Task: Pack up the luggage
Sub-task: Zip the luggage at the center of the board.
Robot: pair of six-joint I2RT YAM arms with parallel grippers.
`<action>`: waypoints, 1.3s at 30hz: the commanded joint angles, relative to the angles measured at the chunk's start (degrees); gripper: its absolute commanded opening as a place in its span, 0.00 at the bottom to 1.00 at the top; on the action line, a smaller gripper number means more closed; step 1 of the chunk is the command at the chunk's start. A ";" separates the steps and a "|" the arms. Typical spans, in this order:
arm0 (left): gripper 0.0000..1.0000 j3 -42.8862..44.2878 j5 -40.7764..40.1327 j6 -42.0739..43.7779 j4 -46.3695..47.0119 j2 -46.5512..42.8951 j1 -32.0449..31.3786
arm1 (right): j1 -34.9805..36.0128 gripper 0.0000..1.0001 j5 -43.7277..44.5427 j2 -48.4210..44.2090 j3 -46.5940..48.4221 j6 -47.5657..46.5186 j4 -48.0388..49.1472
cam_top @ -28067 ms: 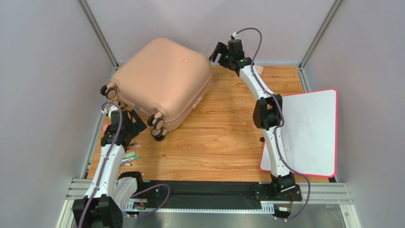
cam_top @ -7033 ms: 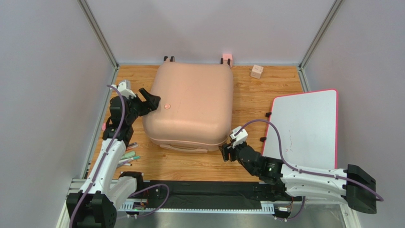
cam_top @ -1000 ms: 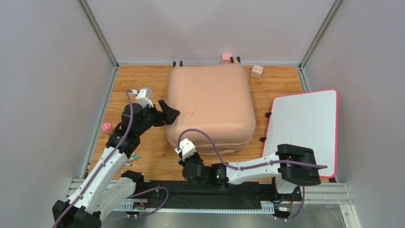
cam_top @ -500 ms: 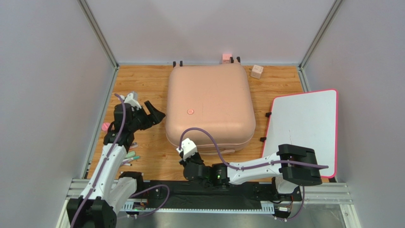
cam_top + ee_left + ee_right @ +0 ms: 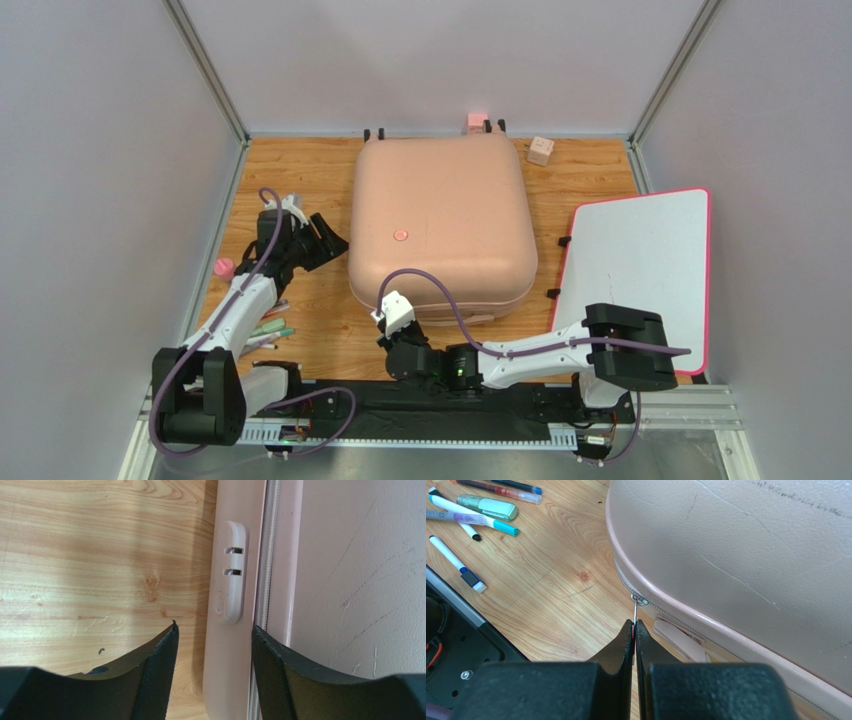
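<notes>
The pale pink luggage [image 5: 440, 225] lies flat and closed in the middle of the table, its round emblem [image 5: 399, 235] facing up. My left gripper [image 5: 328, 243] is at its left side. In the left wrist view its jaws [image 5: 214, 627] stand open astride the lower shell's rim [image 5: 220, 680], just below a slotted pink fitting [image 5: 231, 575]. My right gripper [image 5: 388, 328] is at the near left corner. It [image 5: 634, 625] is shut on the thin metal zipper pull [image 5: 635, 611], which hangs from the zip line [image 5: 623, 582].
Several pens and markers [image 5: 270, 328] [image 5: 486, 507] lie near the left arm's base. A small pink object [image 5: 224, 267] sits at the left edge. A white board with a pink rim [image 5: 640, 275] lies at the right. A wooden cube [image 5: 540, 150] and a pink block [image 5: 477, 121] are at the back.
My left gripper drew back left off the shell's edge and sank to the luggage's side, its jaws narrowing. The right gripper stays pinched on the zipper pull, hardly moved.
</notes>
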 commanded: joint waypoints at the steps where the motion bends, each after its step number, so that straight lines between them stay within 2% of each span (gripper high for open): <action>1: 0.63 1.89 0.92 -1.23 4.27 0.36 0.33 | 2.11 0.00 -3.63 0.13 1.13 2.42 2.88; 17: 0.65 0.93 3.73 -2.28 7.96 3.16 0.24 | 2.11 0.00 -3.72 0.48 1.57 2.51 2.70; 29: 0.58 0.93 4.26 -2.02 9.28 5.98 -0.98 | 2.11 0.00 -3.72 0.74 1.83 2.60 2.88; 32: 0.48 0.84 5.13 -1.93 9.36 6.77 -2.04 | 2.02 0.00 -3.89 1.00 2.10 2.60 2.70; 33: 0.38 0.32 5.83 -2.02 11.28 6.86 -2.13 | 2.19 0.00 -3.81 1.00 2.19 2.69 2.70; 36: 0.18 -0.83 8.65 -3.07 14.11 6.86 -2.66 | 2.28 0.00 -3.54 0.65 2.36 2.60 2.27; 39: 0.11 -1.53 9.71 -3.08 15.43 6.25 -3.98 | 2.37 0.00 -2.93 0.56 2.54 2.69 1.56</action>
